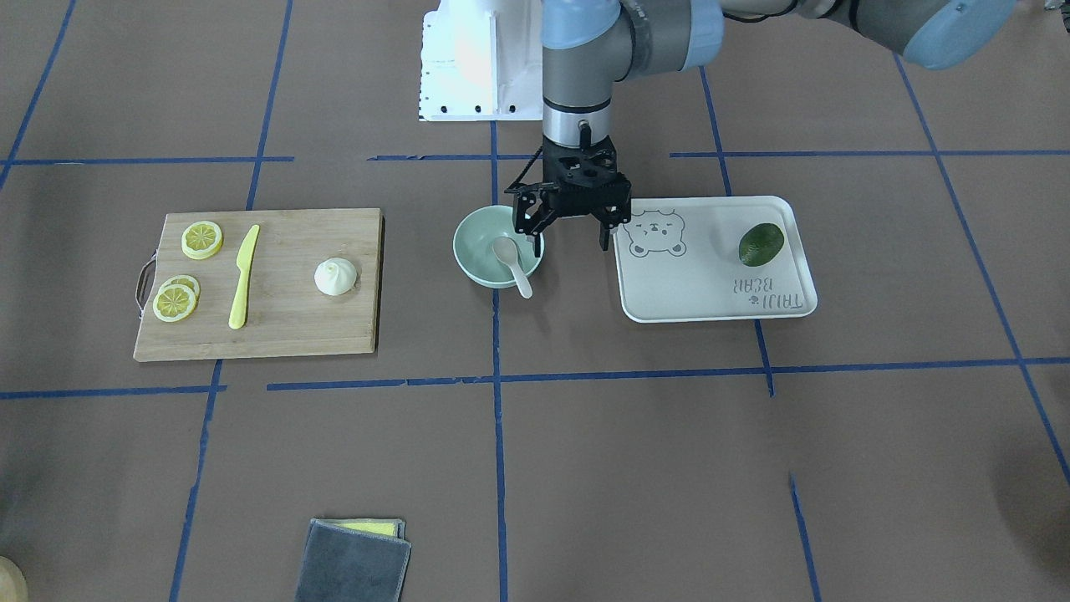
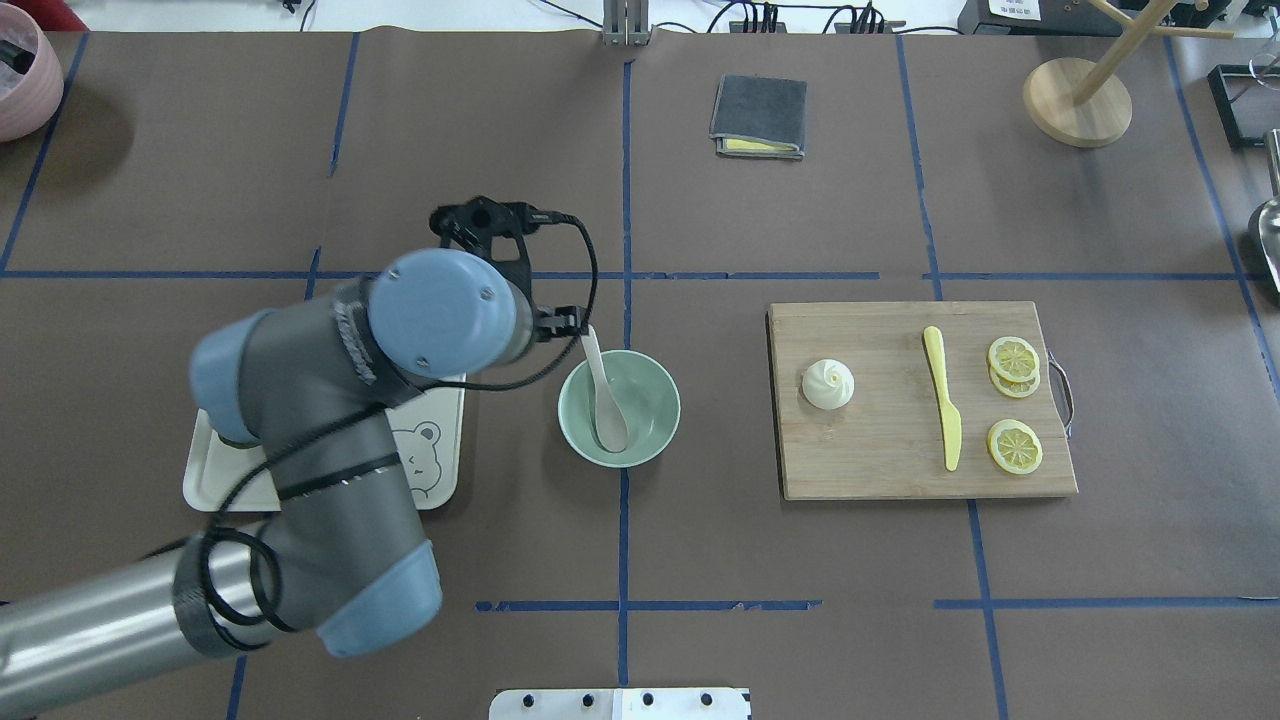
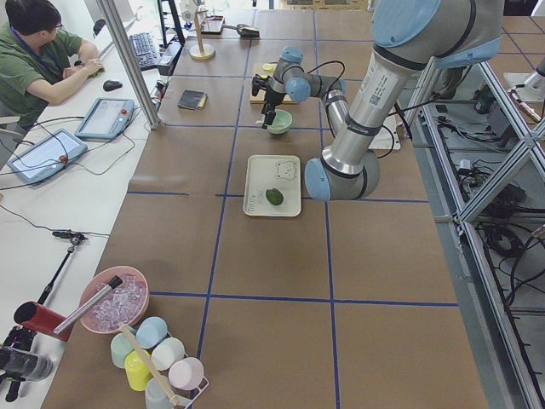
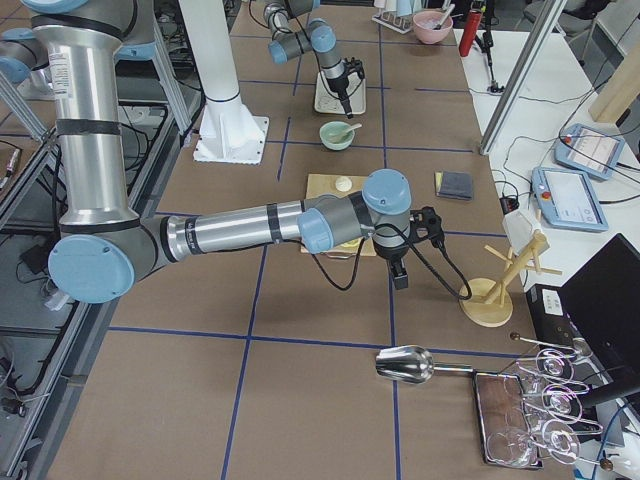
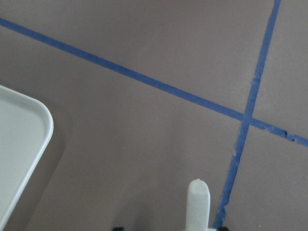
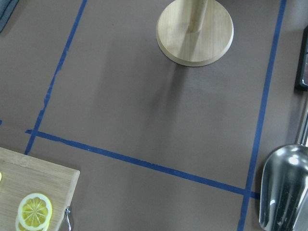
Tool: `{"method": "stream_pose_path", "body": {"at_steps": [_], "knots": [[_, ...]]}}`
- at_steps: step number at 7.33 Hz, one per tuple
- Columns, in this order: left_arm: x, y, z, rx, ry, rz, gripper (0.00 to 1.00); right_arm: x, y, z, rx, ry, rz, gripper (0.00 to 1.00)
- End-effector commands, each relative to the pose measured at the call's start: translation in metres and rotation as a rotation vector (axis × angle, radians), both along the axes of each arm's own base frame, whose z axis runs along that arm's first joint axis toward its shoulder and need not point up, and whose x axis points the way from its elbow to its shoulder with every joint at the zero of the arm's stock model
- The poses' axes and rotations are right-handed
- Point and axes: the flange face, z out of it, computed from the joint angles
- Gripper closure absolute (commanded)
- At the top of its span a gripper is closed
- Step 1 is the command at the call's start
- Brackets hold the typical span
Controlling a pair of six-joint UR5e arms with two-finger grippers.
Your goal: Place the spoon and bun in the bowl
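The off-white spoon (image 1: 512, 259) lies in the mint-green bowl (image 1: 468, 251), scoop down inside and handle leaning over the rim. It also shows in the overhead view (image 2: 605, 395), and its handle tip shows in the left wrist view (image 5: 198, 204). My left gripper (image 1: 568, 242) hangs open between the bowl and the tray, holding nothing. The white bun (image 1: 335, 277) sits on the wooden cutting board (image 1: 292, 322), apart from the bowl. My right gripper (image 4: 400, 278) shows only in the exterior right view, hovering beyond the board's end. It is open.
A yellow knife (image 1: 243, 276) and lemon slices (image 1: 202, 239) lie on the board. A white bear-print tray (image 1: 710, 293) holds a green avocado (image 1: 761, 243). A grey cloth (image 1: 353, 560) lies far off. A wooden stand (image 6: 195, 31) and a metal scoop (image 6: 284, 192) are below the right wrist.
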Motion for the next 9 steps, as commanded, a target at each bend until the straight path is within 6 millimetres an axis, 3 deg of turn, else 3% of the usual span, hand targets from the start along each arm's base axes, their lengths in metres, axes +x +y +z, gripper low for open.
{"method": "stream_pose_path", "body": {"at_steps": [1, 2, 3, 5, 6, 7, 8, 9], "knots": [[-0.116, -0.078, 0.027, 0.190, -0.118, 0.225, 0.00, -0.026, -0.013, -0.039, 0.051, -0.017, -0.023, 0.00], [-0.195, -0.119, 0.052, 0.195, -0.124, 0.275, 0.00, -0.053, -0.013, -0.070, 0.066, -0.042, -0.041, 0.00], [-0.281, -0.145, 0.098, 0.155, -0.094, 0.317, 0.00, -0.080, -0.014, -0.103, 0.040, -0.076, -0.021, 0.00], [-0.396, -0.149, 0.198, 0.132, -0.178, 0.366, 0.00, -0.133, -0.017, -0.158, 0.022, -0.119, -0.022, 0.00], [-0.451, -0.133, 0.259, 0.048, -0.156, 0.349, 0.00, -0.166, -0.018, -0.177, 0.007, -0.119, -0.014, 0.00], [-0.494, -0.113, 0.324, -0.050, -0.026, 0.350, 0.00, -0.194, -0.016, -0.202, -0.006, -0.125, 0.004, 0.00], [-0.521, -0.087, 0.382, -0.031, 0.011, 0.422, 0.00, -0.218, -0.003, -0.226, -0.028, -0.119, -0.002, 0.00], [-0.551, -0.058, 0.415, 0.010, -0.004, 0.461, 0.00, -0.241, 0.022, -0.243, -0.039, -0.075, -0.021, 0.00]]}}
